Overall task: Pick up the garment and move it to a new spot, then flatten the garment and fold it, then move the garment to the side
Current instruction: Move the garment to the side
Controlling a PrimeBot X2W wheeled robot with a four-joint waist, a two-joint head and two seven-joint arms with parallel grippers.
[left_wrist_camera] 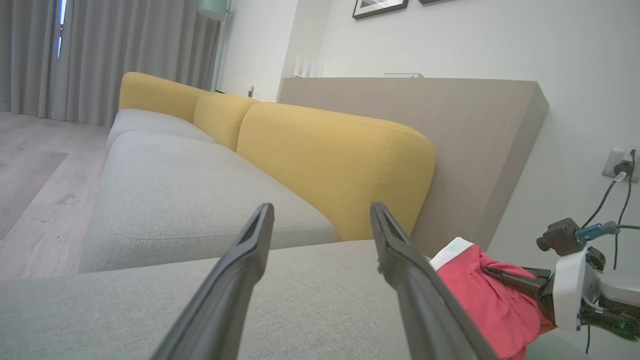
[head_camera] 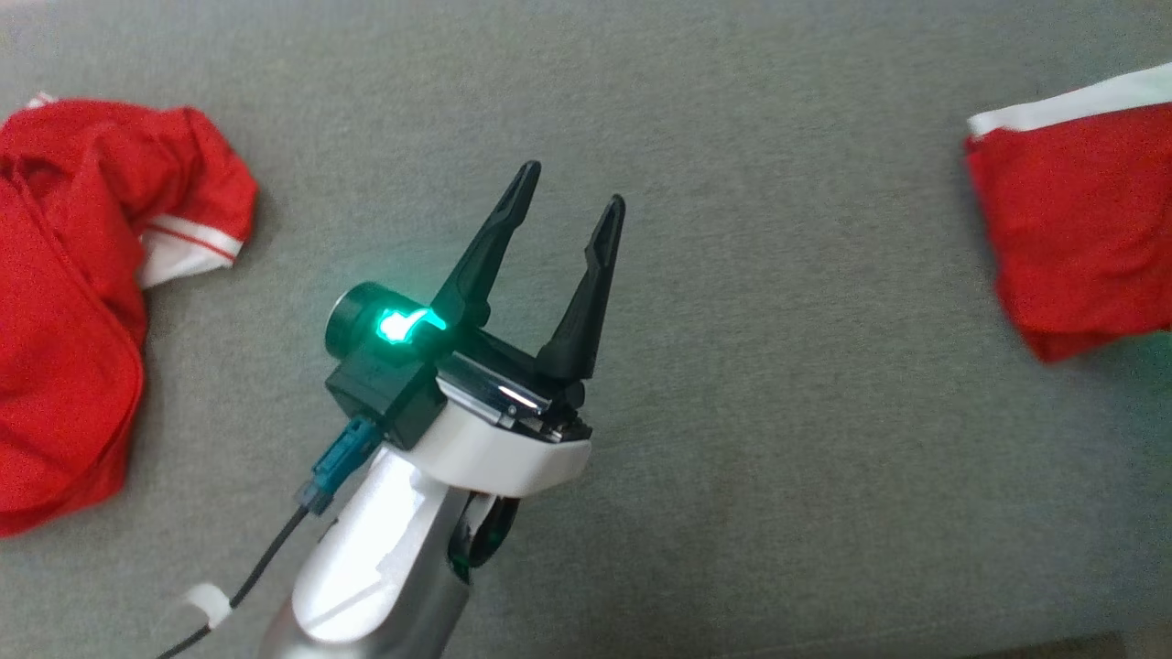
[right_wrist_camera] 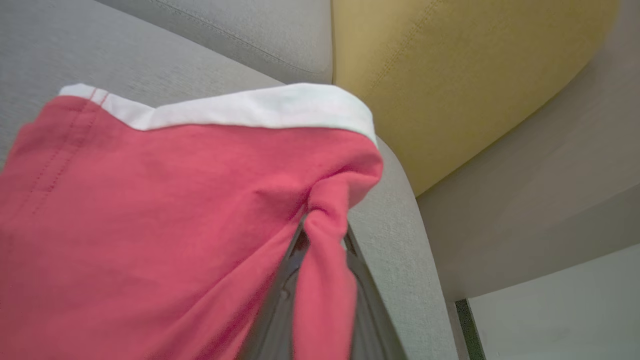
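Grips the red garment [head_camera: 1080,238] at the right end of the grey seat cushion [head_camera: 778,412], a fold below its white-trimmed edge pinched between the nearly closed fingers of the right gripper [left_wrist_camera: 495,275], probably to secure a hold for lifting it to a new spot. Hovers the left gripper [head_camera: 572,186] over bare cushion in the middle, fingers spread wide and holding nothing, forearm reaching in from the near edge with tips aimed far and slightly right, likely standing by. Lies well apart from a second red heap [head_camera: 64,320] at the left.
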